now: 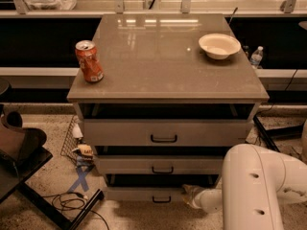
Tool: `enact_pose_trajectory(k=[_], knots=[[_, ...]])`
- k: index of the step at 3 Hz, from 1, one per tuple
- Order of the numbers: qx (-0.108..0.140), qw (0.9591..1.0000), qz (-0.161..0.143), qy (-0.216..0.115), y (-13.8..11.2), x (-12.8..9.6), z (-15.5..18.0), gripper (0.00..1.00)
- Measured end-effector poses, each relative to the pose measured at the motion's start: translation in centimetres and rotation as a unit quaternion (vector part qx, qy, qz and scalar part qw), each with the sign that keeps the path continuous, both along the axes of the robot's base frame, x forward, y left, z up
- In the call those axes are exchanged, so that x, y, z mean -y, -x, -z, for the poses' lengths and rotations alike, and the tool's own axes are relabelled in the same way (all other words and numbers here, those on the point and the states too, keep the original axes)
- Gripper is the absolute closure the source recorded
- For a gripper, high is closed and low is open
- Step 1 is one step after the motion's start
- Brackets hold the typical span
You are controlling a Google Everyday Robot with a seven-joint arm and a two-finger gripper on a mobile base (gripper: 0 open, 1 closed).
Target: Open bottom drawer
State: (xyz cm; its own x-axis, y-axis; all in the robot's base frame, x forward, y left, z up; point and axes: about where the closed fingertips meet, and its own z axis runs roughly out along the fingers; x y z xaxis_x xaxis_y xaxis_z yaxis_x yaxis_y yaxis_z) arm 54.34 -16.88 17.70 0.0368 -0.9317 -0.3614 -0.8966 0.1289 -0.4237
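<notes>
The grey cabinet [168,87] has three drawers. The bottom drawer [144,194] is the lowest, slim front with a small black bar handle [161,199]. It stands a little out from the cabinet, with a dark gap above it. My gripper [190,194] is low at the right end of the bottom drawer front, right of the handle, at the end of the white arm [254,186] that fills the lower right. The middle drawer [158,166] and the top drawer [163,132] also stand slightly out.
An orange soda can [89,61] and a white bowl [219,45] stand on the cabinet top. A dark chair [21,152] and loose cables [72,202] are on the floor at the left. A water bottle [256,57] stands behind at the right.
</notes>
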Motion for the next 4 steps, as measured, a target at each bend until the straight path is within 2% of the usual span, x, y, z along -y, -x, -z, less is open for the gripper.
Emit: enact_pose_trajectory(k=[1, 2, 3, 4], knots=[[0.0, 1.0, 0.0, 0.0, 0.0, 0.0, -0.2, 1.0], [-0.01, 0.9998, 0.018, 0.009, 1.9, 1.8, -1.1, 1.0], [-0.01, 0.9998, 0.018, 0.009, 1.9, 1.8, -1.1, 1.0], [-0.02, 0.9992, 0.032, 0.016, 3.1, 2.9, -1.5, 1.0]])
